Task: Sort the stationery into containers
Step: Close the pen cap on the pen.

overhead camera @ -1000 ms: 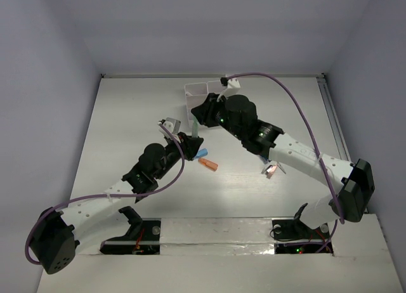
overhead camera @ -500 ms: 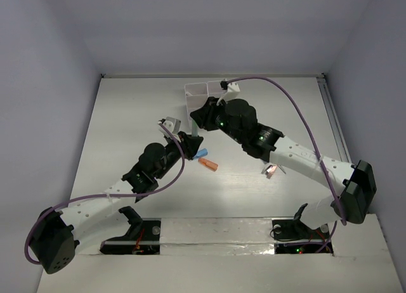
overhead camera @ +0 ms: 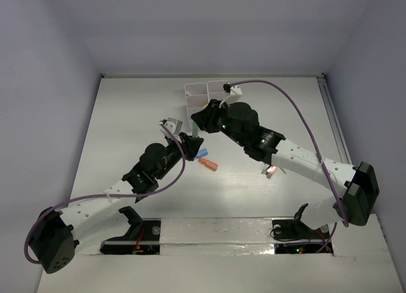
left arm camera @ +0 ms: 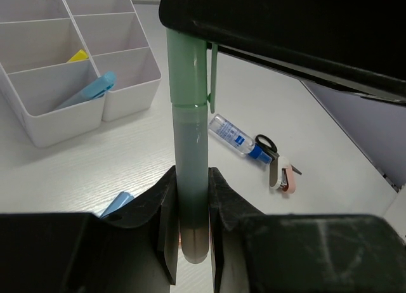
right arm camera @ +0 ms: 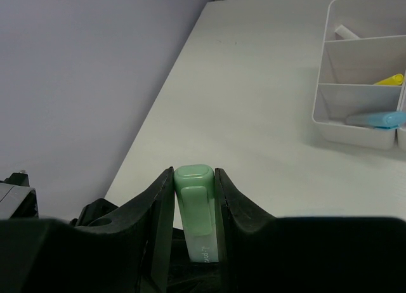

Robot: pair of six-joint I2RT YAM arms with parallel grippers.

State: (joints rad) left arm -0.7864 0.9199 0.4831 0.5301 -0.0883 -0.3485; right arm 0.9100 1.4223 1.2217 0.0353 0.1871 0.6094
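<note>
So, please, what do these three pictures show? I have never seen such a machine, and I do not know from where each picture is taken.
The machine is a left arm and a right arm, bolted at the near edge of a white table. One picture looks down from above. The other two come from a camera on each wrist, so that arm's own fingers show. The left gripper and the right gripper are both shut on one pale-green marker, one at each end. On the table stands a white organizer with a blue item and a yellow item inside. Nearby lie a small tube, scissors, a blue marker and an orange marker.
</note>
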